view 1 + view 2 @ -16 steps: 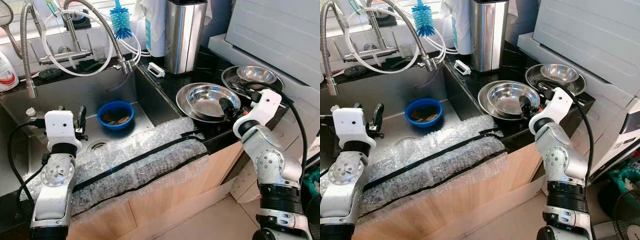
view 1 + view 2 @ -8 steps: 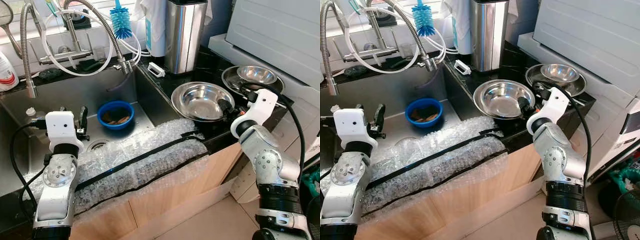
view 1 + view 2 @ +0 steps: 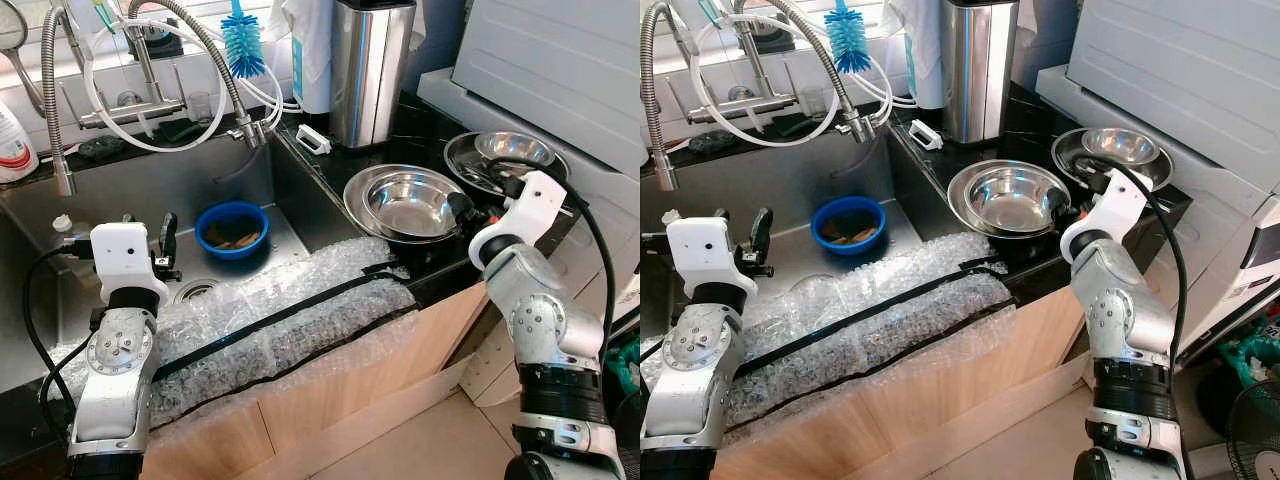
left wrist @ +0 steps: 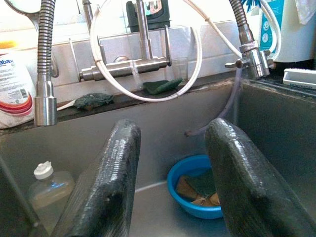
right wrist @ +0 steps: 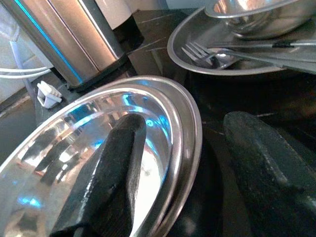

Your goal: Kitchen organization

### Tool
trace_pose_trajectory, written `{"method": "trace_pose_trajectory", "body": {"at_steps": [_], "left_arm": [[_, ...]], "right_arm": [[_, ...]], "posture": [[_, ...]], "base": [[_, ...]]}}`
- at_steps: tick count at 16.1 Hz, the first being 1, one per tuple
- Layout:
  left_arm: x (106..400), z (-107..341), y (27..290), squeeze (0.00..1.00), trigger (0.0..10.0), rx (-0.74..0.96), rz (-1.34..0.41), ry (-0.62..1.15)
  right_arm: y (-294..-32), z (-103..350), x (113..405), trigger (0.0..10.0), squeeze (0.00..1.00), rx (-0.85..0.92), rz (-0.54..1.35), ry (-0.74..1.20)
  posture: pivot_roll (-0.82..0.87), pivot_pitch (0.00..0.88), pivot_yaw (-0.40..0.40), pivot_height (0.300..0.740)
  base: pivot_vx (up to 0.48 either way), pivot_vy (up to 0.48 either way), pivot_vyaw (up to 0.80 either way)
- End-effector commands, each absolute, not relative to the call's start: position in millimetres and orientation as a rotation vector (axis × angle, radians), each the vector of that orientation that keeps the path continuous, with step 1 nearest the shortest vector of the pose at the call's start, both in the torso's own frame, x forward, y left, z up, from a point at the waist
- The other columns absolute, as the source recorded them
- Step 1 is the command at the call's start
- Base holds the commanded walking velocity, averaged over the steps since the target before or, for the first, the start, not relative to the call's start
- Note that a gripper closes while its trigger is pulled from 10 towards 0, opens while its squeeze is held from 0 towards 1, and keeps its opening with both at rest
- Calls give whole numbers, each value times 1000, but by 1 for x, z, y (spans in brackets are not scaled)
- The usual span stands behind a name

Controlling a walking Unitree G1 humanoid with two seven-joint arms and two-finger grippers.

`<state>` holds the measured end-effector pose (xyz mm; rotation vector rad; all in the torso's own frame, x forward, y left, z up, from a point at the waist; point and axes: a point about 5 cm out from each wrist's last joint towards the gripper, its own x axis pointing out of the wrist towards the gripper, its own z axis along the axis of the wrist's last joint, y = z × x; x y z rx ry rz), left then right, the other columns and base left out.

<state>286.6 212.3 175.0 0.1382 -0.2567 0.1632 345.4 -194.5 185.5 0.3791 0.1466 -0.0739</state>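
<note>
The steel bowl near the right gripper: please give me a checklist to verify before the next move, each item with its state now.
1. Jaws of the right gripper open: ok; one finger is over the inside of the steel bowl, the other outside its rim.
2. Bowl gripped firmly: not ok, the jaws stand apart from the rim.
3. Bowl seated: ok, it rests nested in a wider steel pan on the black counter.
4. Nearby obstacles: ok, the tray with forks and the tall steel canister are apart from the bowl.
5. Left gripper out of the way: ok, open over the sink, facing the blue bowl.
</note>
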Motion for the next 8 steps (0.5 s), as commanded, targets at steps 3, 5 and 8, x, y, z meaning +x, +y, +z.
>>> {"method": "trace_pose_trajectory", "body": {"at_steps": [3, 5, 8], "left_arm": [[287, 182, 212, 0, 10000, 139, 161, -282], [287, 182, 212, 0, 10000, 140, 163, -282], [287, 182, 211, 0, 10000, 148, 161, -282]], "right_arm": [[-193, 197, 347, 10000, 0, 353, -55, 113], [-191, 195, 347, 10000, 0, 334, -46, 124], [-188, 194, 347, 10000, 0, 297, -20, 135]], "posture": [[-28, 0, 10, 740], [-27, 0, 9, 740], [-26, 0, 9, 740]], "base": [[0, 0, 0], [0, 0, 0], [0, 0, 0]]}}
